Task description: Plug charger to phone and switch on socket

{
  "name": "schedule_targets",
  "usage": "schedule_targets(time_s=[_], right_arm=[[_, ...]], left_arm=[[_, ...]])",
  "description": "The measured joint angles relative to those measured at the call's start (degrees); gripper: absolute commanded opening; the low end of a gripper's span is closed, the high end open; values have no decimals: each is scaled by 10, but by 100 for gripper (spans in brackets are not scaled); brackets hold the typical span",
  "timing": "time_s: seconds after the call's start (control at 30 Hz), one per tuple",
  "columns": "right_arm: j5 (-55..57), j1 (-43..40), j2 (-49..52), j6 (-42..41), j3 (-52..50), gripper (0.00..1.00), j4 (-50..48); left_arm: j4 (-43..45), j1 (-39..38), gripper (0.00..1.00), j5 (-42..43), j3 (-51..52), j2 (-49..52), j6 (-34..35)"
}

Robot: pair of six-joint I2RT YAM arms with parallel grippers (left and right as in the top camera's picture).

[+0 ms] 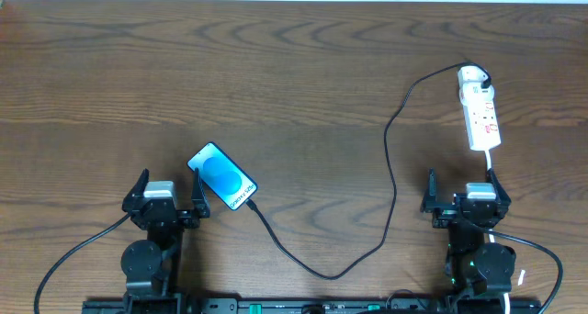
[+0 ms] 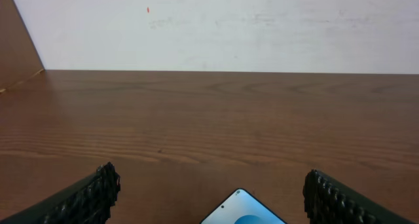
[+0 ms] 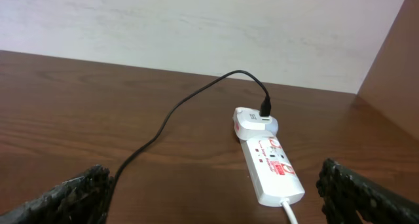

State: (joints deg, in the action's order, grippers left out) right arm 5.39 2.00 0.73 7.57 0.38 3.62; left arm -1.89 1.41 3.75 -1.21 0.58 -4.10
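1. L fingers [image 1: 140, 193]: spread wide, nothing gripped. In the L wrist view you see both finger pads at the bottom corners, w/ bare surface [image 1: 276, 75] ahead.
2. R fingers [image 1: 430, 193]: spread wide, nothing gripped. In the R wrist view the pads sit at the bottom corners.
3. Phone [image 1: 222, 177]: flat on the surface, screen up, set diagonally, just ahead of the L fingers and near the inner one. In the L wrist view one corner shows at the bottom edge, between the pads.
4. Charger [image 1: 390, 167]: runs from the phone's near-right end, loops toward you, then climbs to the far end of the socket [image 1: 480, 112]. The tip touches the phone edge; you cannot tell whether it is seated.
5. Socket: far right, lengthwise, ahead of the R fingers and apart from them. A white adapter [image 3: 252, 124] sits at its far end w/ the charger's black plug in it. A white cord [image 3: 288, 211] leaves the near end. Switch pos.: cannot tell.
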Motion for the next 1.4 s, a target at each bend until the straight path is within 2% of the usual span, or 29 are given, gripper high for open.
schedule_targets(time_s=[0.37, 1.4], right_arm=[[11, 0, 0, -55, 0, 99, -1], [10, 0, 0, -57, 0, 99, -1]], left_arm=[[0, 0, 92, 0, 0, 0, 0], [0, 0, 92, 0, 0, 0, 0]])
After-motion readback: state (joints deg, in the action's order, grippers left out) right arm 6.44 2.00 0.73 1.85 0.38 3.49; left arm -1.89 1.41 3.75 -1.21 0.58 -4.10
